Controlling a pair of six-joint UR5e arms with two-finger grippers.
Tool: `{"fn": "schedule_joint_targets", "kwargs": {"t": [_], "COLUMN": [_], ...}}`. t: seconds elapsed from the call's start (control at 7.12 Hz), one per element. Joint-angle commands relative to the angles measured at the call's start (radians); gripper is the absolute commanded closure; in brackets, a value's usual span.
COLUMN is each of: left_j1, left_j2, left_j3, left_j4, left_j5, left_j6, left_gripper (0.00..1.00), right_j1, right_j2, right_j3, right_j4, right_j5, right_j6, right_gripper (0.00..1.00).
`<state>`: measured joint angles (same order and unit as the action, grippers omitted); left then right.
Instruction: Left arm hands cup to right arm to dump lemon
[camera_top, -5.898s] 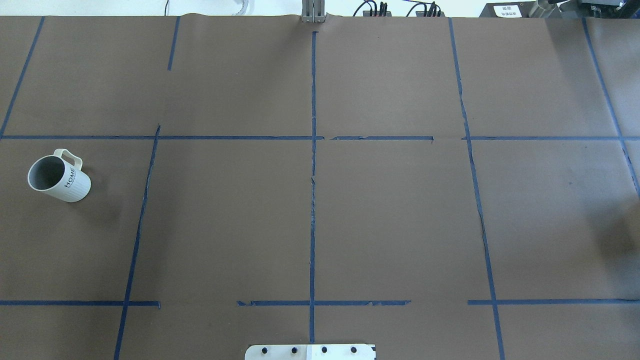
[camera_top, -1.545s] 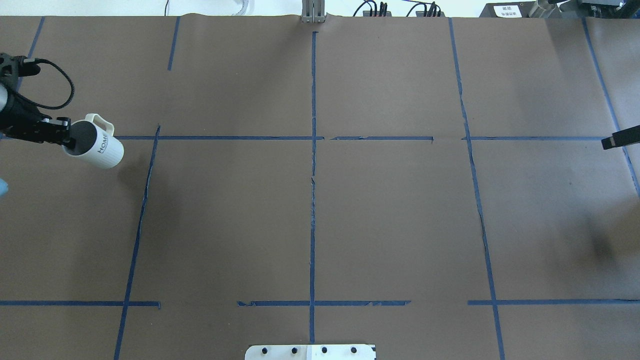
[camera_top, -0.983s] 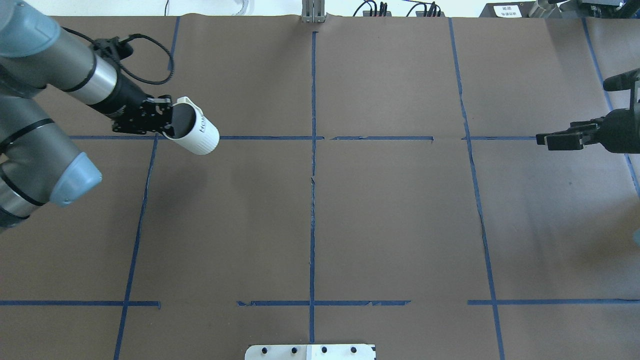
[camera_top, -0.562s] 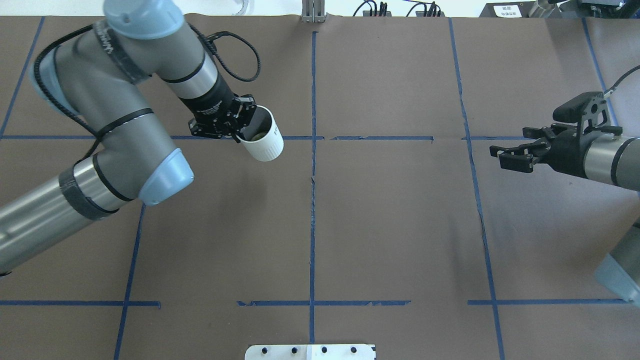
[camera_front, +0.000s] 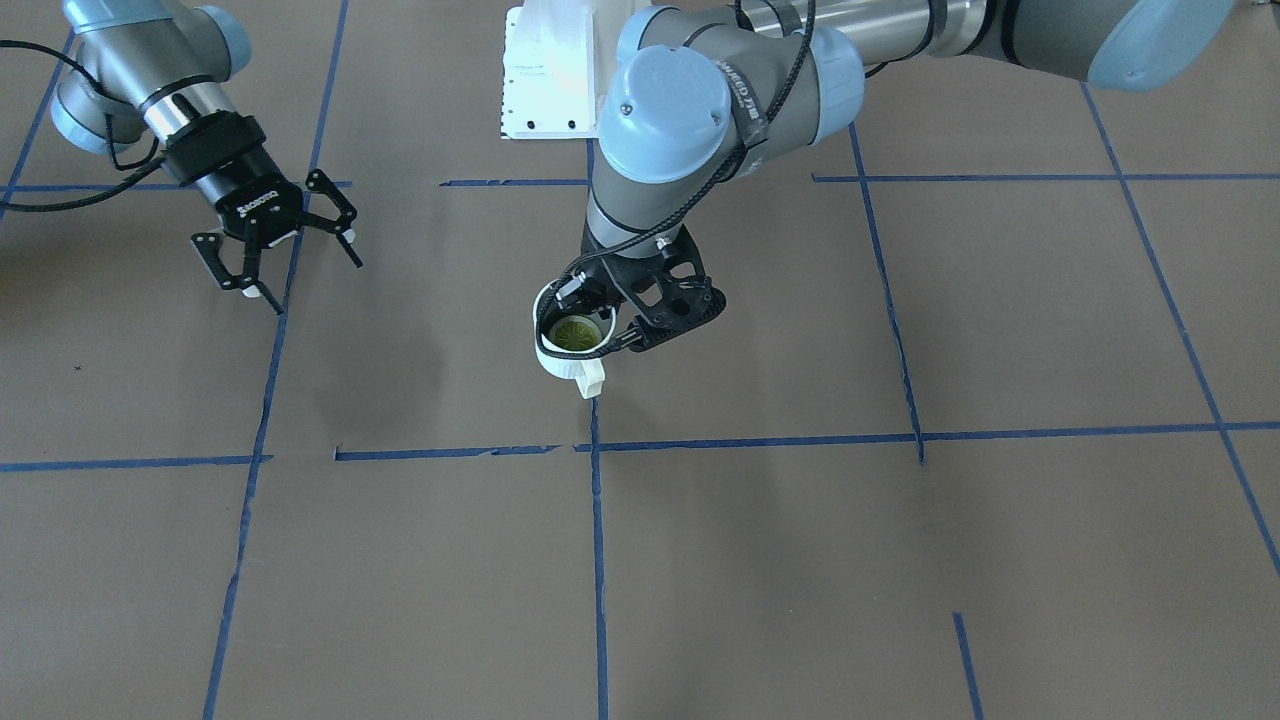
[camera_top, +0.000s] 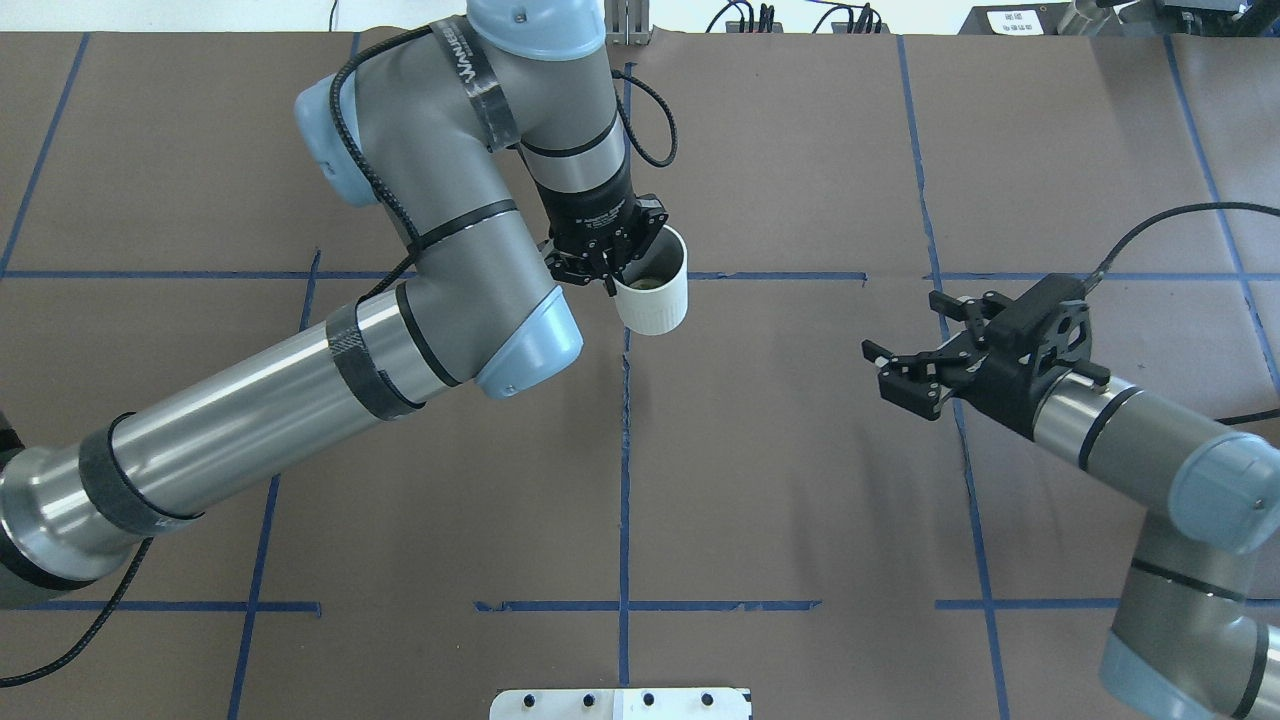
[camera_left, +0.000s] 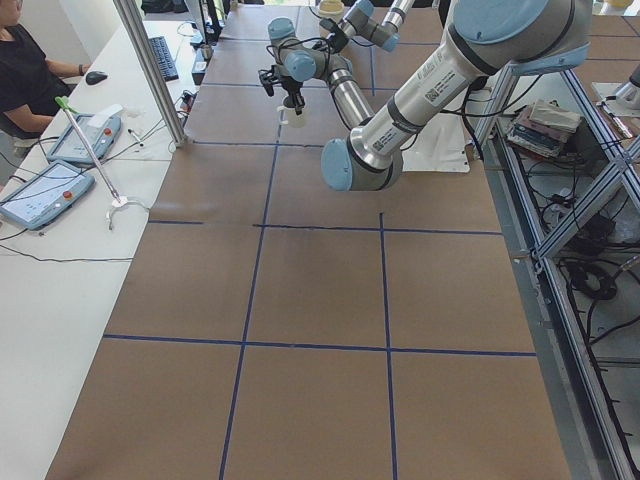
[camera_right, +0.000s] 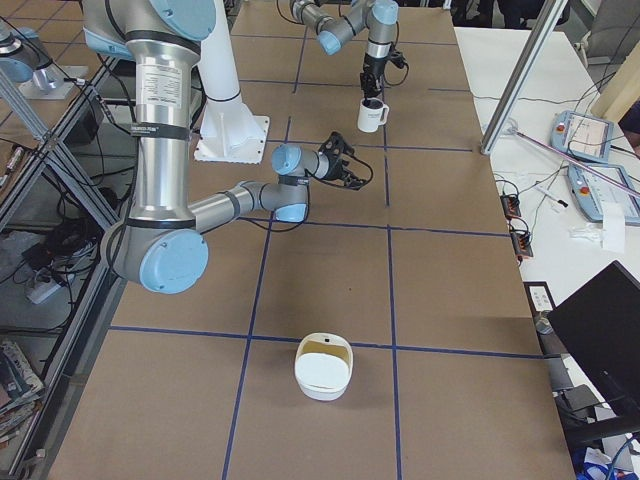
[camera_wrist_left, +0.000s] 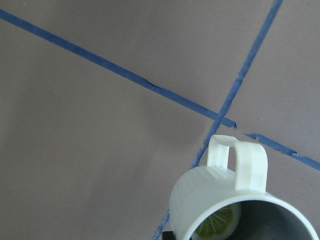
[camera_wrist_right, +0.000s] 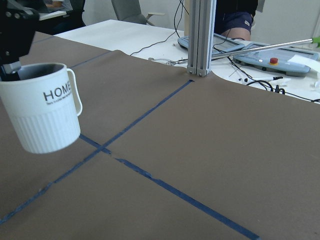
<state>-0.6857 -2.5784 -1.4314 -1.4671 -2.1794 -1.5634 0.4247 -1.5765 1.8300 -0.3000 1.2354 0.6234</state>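
Note:
The white cup (camera_top: 655, 288) with "HOME" lettering hangs roughly upright above the table's centre line. My left gripper (camera_top: 612, 272) is shut on its rim, on the side away from the handle. The lemon (camera_front: 575, 333) lies inside the cup and also shows in the left wrist view (camera_wrist_left: 220, 223). The handle (camera_front: 590, 380) points away from my base. My right gripper (camera_top: 905, 328) is open and empty, a good way to the right of the cup, pointing towards it. The right wrist view shows the cup (camera_wrist_right: 44, 107) at its left edge. In the front view the right gripper (camera_front: 295, 265) is at the left.
A white bowl-like container (camera_right: 323, 366) stands on the table towards my right end. My white base plate (camera_front: 550, 70) is at the near edge. An aluminium post (camera_wrist_right: 200, 35) stands at the far edge. Blue tape lines (camera_top: 625, 450) cross the brown table cover.
The left arm has picked the cup up from the table's left side and carried it right to the centre line. The right arm has come in from the right edge, open, towards the middle.

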Motion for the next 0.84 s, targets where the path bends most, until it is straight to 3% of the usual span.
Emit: {"fn": "schedule_joint_targets", "kwargs": {"t": [0.0,0.42,0.7], "left_j1": [0.044,0.077,0.098], "left_j2": [-0.064,-0.097,-0.097], "left_j3": [0.037,0.036,0.036], "left_j4": [-0.005,-0.007,-0.007], "left_j5": [0.0,0.0,0.0], "left_j6": [-0.052,-0.095,-0.096], "left_gripper": [1.0,0.98,0.98], "right_j1": [-0.136,-0.173,-0.178], "right_j2": [0.122,0.132,0.177], "right_j3": [-0.026,-0.046,-0.075], "right_j4": [0.001,-0.002,-0.002], "right_j5": [-0.151,-0.233,-0.237], "right_j6": [-0.014,-0.02,-0.019], "right_gripper": [0.0,0.0,0.0]}}
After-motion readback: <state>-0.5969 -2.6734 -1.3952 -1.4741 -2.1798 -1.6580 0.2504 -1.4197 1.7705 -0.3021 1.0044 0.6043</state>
